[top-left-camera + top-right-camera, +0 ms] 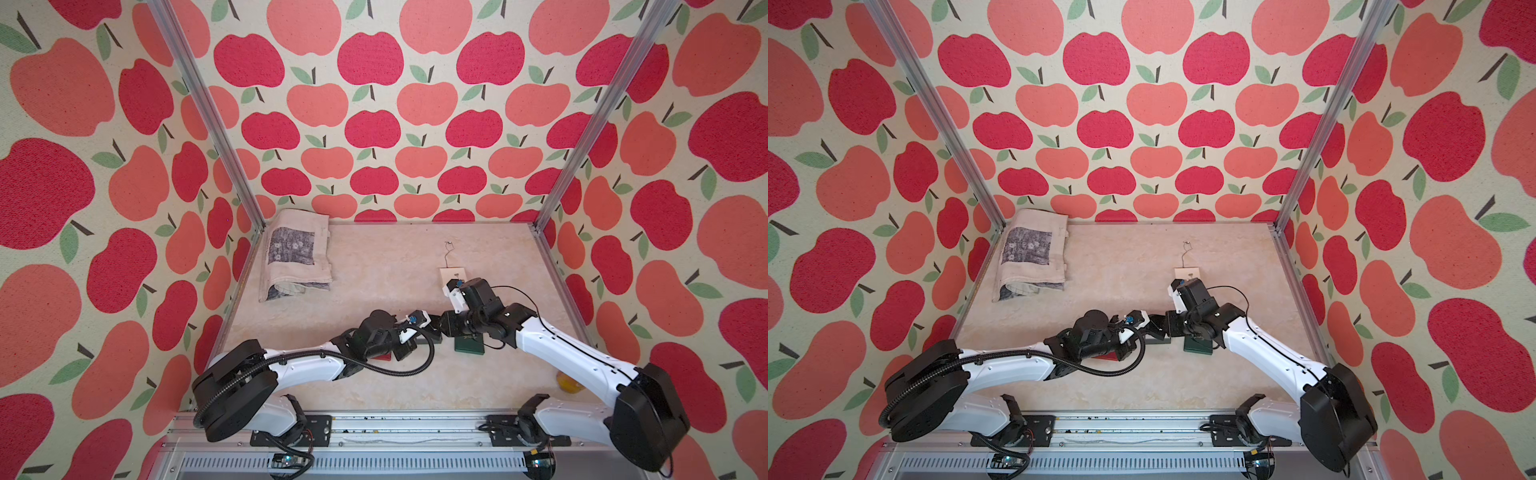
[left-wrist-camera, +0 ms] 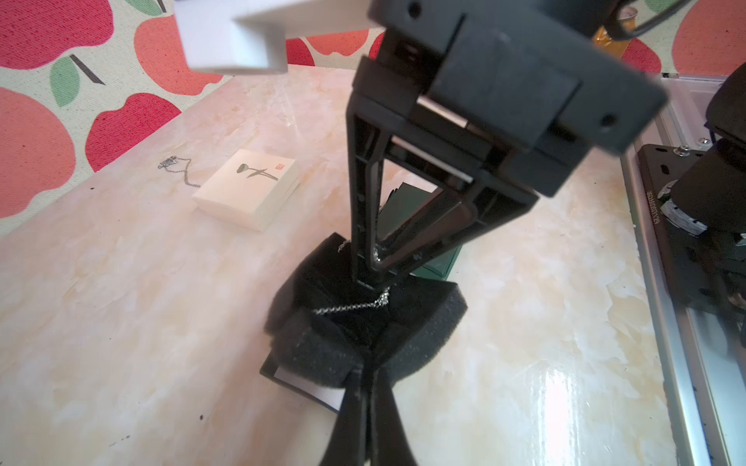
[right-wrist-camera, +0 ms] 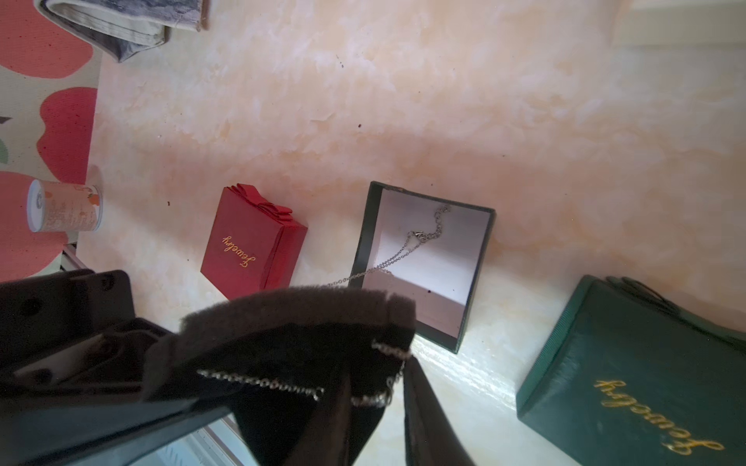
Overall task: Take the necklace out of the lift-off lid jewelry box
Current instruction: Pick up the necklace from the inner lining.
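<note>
left gripper (image 2: 365, 375) pinches shut on spongy black foam pad (image 2: 424, 318); right gripper (image 3: 376, 375) jaws narrow astride the fine silver necklace (image 3: 262, 381).

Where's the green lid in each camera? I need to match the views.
In a top view: green lid under the right arm's wrist.
In a top view: the lid, same spot.
Left wrist: mostly hidden behind the right end effector, one edge showing.
Right wrist: in plain sight, gold lettering up.
Landmark: open box base, next to the lid in all four.
</note>
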You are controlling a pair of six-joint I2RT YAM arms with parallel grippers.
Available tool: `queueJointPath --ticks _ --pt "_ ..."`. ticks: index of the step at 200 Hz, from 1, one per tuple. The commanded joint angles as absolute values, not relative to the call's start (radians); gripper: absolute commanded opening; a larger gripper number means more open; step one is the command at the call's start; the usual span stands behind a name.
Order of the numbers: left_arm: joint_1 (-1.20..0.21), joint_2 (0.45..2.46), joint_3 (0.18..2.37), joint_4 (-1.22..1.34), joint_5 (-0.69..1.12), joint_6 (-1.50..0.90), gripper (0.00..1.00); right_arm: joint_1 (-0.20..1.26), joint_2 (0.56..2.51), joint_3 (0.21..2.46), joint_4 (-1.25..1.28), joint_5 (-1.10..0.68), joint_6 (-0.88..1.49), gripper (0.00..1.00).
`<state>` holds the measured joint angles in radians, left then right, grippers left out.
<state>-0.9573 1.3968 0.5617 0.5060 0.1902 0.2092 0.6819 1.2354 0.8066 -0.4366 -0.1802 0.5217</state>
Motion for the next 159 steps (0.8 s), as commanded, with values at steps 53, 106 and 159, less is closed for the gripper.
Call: queueJointPath --ticks 53,106,159 --pt "-0.963 1.379 0.566 0.517 0.176 0.229 0.0 0.655 1.211 0.812 -0.448 -0.232 0.492 0.14" --pt "-0.962 1.383 0.566 0.51 0.174 0.23 0.0 0.65 1.193 0.805 -0.443 -0.239 0.501 0.22" --pt "-0.962 1.38 0.566 0.512 0.171 0.231 0.0 0.615 1.138 0.776 -0.44 -0.259 0.532 0.34"
